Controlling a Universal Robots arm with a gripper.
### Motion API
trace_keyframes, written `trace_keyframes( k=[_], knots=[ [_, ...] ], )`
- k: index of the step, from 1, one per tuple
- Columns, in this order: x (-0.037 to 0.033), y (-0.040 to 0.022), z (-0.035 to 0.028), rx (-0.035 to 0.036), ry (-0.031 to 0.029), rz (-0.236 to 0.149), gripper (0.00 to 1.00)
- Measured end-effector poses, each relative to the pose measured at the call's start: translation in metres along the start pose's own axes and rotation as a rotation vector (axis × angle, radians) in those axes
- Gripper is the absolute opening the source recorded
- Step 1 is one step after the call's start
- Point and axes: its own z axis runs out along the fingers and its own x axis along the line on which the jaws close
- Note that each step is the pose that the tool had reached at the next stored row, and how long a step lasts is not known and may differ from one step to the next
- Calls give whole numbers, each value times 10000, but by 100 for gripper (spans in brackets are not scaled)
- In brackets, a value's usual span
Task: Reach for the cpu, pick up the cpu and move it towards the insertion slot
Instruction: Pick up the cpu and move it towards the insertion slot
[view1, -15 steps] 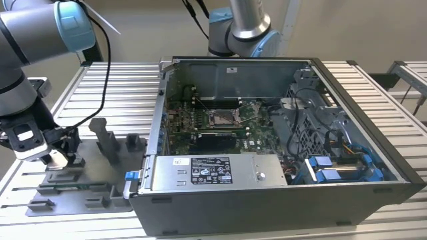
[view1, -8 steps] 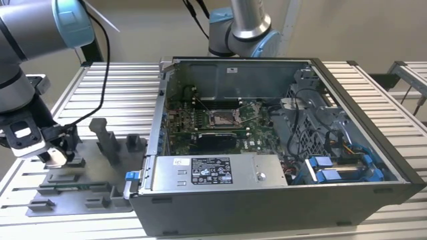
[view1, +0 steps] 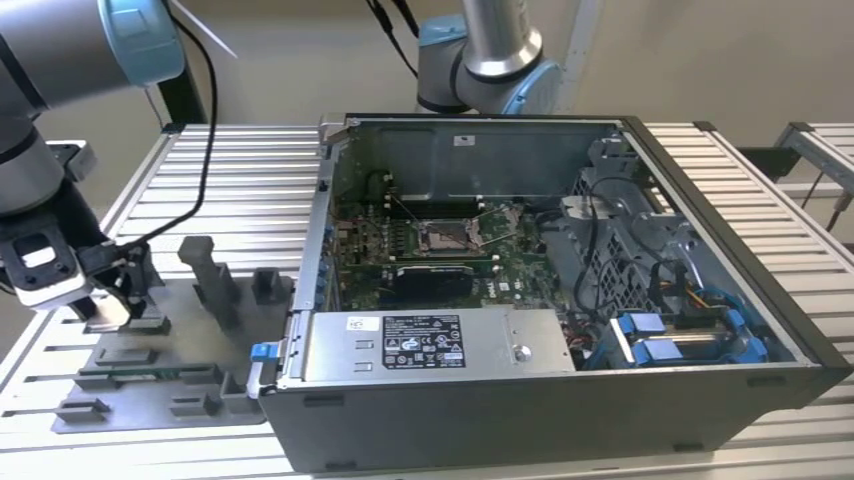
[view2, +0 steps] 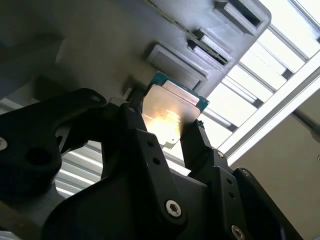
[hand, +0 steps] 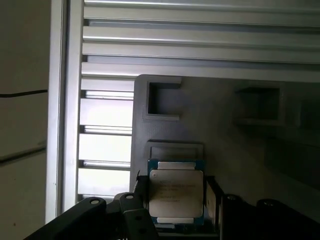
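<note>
The claw (view1: 118, 308) hangs at the exterior view's left, low over a grey fixture plate (view1: 160, 405) that lies on the slatted metal bench (view1: 240, 170), just beside the open computer case (view1: 747, 330). In both wrist views the claw (hand: 176, 200) is narrowed onto the cpu (hand: 176, 192), with one black finger (hand: 142, 197) pressed against one edge and the other against the opposite edge. The plate's silvery top faces the first wrist camera, with a thin green rim around it. In the second wrist view the cpu (view2: 170, 112) sits between the fingertips of the claw (view2: 165, 120) and catches a bright glare. The finger (view2: 200, 145) on one side touches its edge, and the grey fixture plate (view2: 100, 45) lies behind it. A shallow square recess (hand: 175, 150) in the fixture shows just past the cpu's far edge. Whether the cpu is clear of the fixture or resting on it cannot be told. The insertion slot (view1: 447, 237) is well apart from the claw, towards the exterior view's right. It is a square metal-framed socket with a dark centre, set in the green circuit board (view1: 360, 250) inside the case. A second arm (view1: 487, 55) stands at the far side of the bench behind the case.
</note>
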Motion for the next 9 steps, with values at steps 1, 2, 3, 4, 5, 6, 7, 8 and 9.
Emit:
trace_keyframes(
  k=[1, 2, 3, 4, 5, 6, 7, 8, 9],
  knots=[
    [0, 0, -7, 1, 1, 0, 0],
    [0, 0, -12, 0, 1, 0, 0],
    [0, 1, -14, -2, -2, 0, 0],
    [0, 1, -18, -1, -1, 0, 0],
    [0, 1, -23, 1, 1, 0, 0],
    [0, 1, -26, 1, 1, 0, 0],
    [0, 1, -27, 0, 0, 0, 0],
    [0, 1, -28, -1, -1, 0, 0],
    [0, 1, -30, 0, 1, 0, 0]
  ],
)
